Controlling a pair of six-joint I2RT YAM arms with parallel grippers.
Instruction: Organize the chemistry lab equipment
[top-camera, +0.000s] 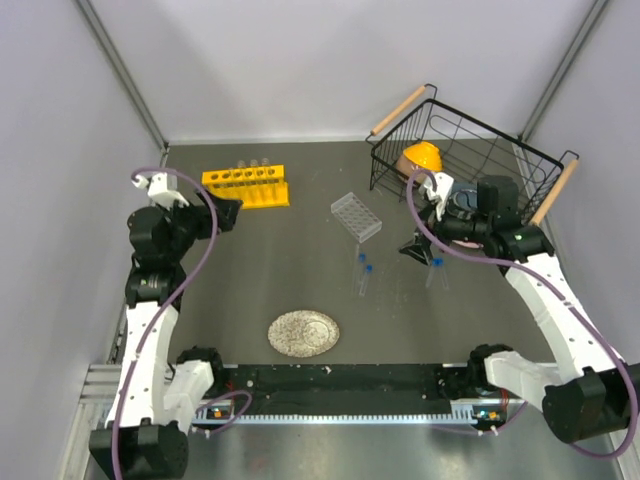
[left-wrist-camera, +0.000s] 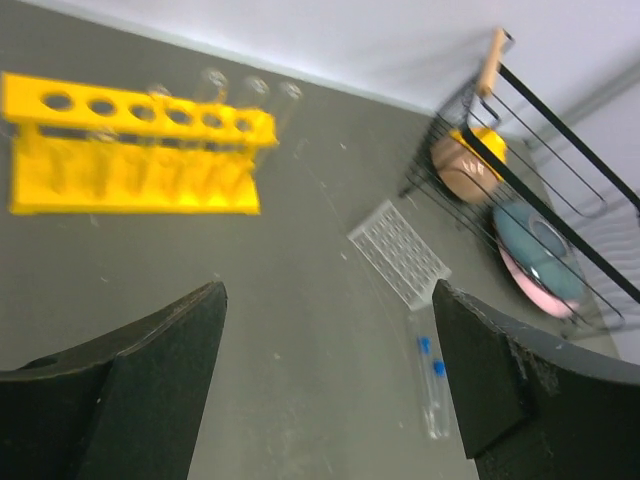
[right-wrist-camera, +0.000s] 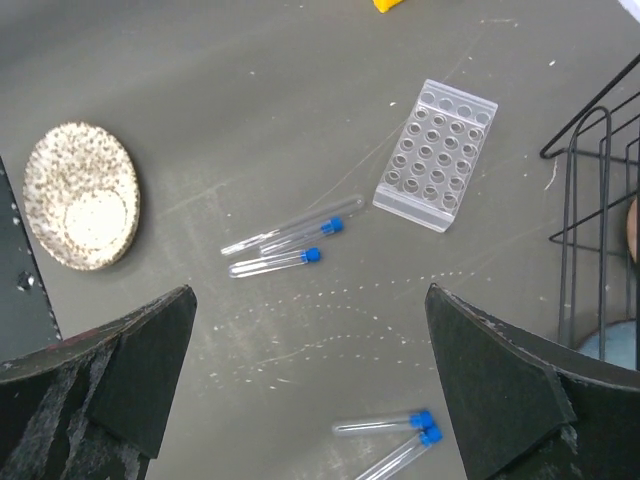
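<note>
Yellow six-hole rack (left-wrist-camera: 130, 150), 10 o'clock, upright on grey tabletop (left-wrist-camera: 300, 200). Clear test tubes (left-wrist-camera: 255, 90), blurred, rising at its 3 o'clock end. Clear plastic grid rack (left-wrist-camera: 398, 252), slightly toward 3 o'clock from centre, flat, well apart from yellow rack. Two blue-capped vials (left-wrist-camera: 430, 385), 5 o'clock, lying side by side. Black wire basket (left-wrist-camera: 560, 150), 2 o'clock, wooden handle (left-wrist-camera: 492, 60), orange, teal and pink items inside. Left tool (left-wrist-camera: 328, 300), 6 o'clock, dark fingers (left-wrist-camera: 150, 390) spread wide, bare tabletop between.
</note>
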